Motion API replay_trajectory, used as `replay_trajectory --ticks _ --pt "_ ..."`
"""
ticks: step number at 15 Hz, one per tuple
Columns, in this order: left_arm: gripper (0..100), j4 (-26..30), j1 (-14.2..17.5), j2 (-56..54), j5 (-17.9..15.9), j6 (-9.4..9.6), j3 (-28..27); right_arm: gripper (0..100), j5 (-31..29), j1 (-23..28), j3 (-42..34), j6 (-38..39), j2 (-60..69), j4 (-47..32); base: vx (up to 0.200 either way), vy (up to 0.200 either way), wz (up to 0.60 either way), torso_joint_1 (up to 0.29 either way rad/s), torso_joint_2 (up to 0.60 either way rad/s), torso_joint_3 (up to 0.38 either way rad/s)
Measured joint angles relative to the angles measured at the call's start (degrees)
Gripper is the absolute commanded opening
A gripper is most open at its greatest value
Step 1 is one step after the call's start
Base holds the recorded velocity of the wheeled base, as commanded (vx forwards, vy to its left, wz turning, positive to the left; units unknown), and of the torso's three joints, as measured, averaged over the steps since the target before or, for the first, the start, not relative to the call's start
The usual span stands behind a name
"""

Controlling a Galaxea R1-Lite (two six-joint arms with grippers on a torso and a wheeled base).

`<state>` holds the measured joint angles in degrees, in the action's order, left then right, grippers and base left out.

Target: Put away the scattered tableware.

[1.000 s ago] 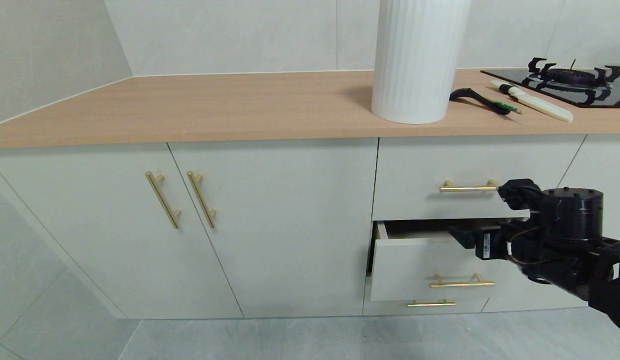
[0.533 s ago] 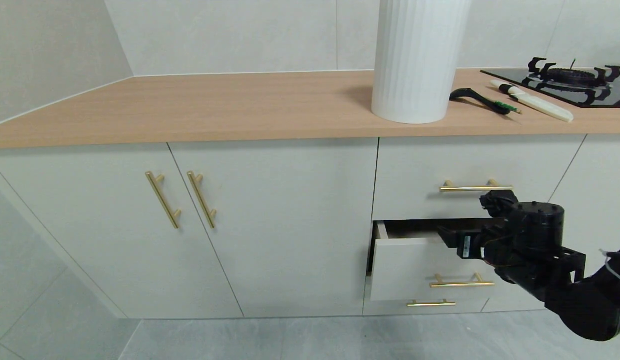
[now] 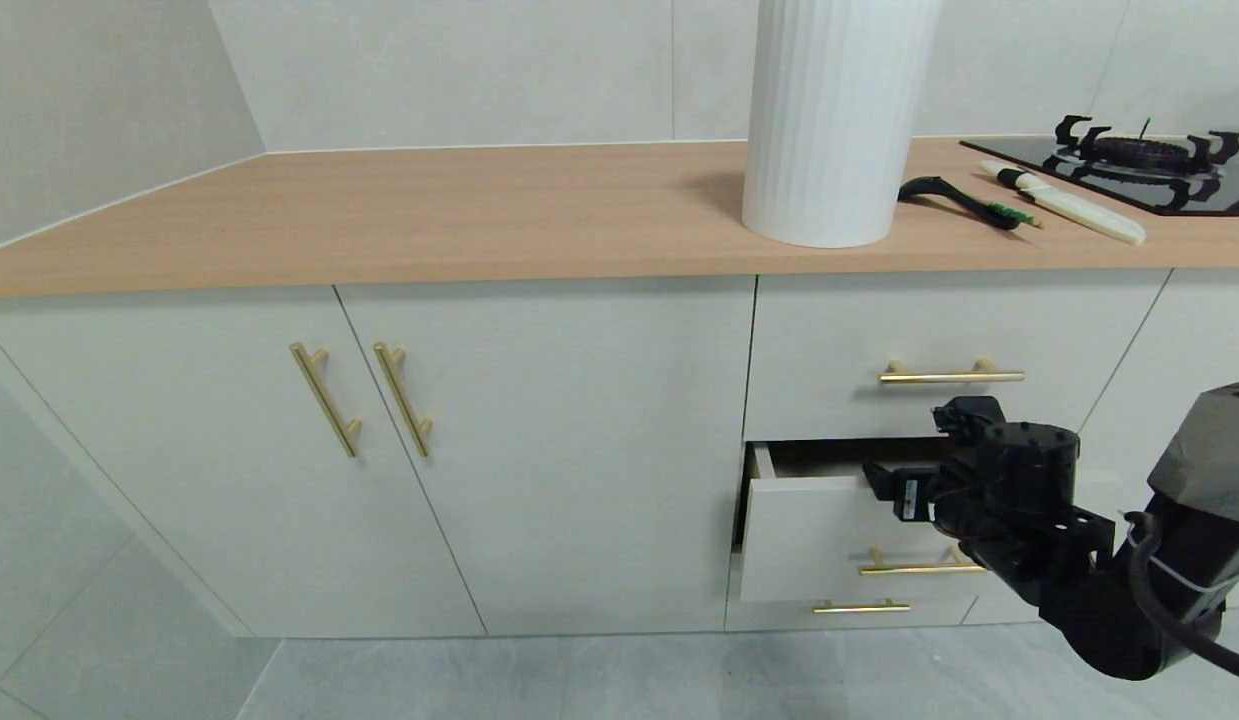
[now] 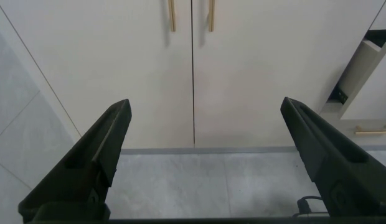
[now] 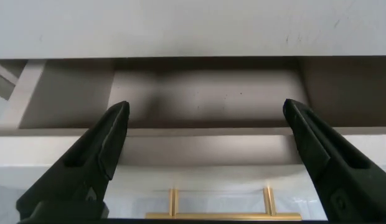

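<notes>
Now our right gripper (image 5: 205, 115), spread wide and empty, has dropped leftward to the lip of the ajar drawer (image 3: 809, 530) at lower right, likely to pull it wider, while the black utensil (image 3: 954, 197) and white utensil (image 3: 1074, 212) wait on the worktop (image 3: 429, 215) at upper right

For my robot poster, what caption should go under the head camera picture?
Open right claw at the part-open drawer; black utensil and white knife lie on the counter.
</notes>
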<state>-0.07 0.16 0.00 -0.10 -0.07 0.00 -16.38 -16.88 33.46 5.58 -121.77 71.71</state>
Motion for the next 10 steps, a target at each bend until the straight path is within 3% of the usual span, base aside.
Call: replay_trajectory --ticks 5,10 --pt "100 0.0 0.0 0.0 0.0 0.0 0.0 100 -0.17 0.11 -0.11 -0.09 -0.96 -0.4 0.0 0.0 0.0 0.0 0.0 0.0" --pt "100 0.0 0.0 0.0 0.0 0.0 0.0 100 -0.09 0.11 -1.08 0.21 3.17 -9.55 0.0 0.0 0.0 0.0 0.0 0.0"
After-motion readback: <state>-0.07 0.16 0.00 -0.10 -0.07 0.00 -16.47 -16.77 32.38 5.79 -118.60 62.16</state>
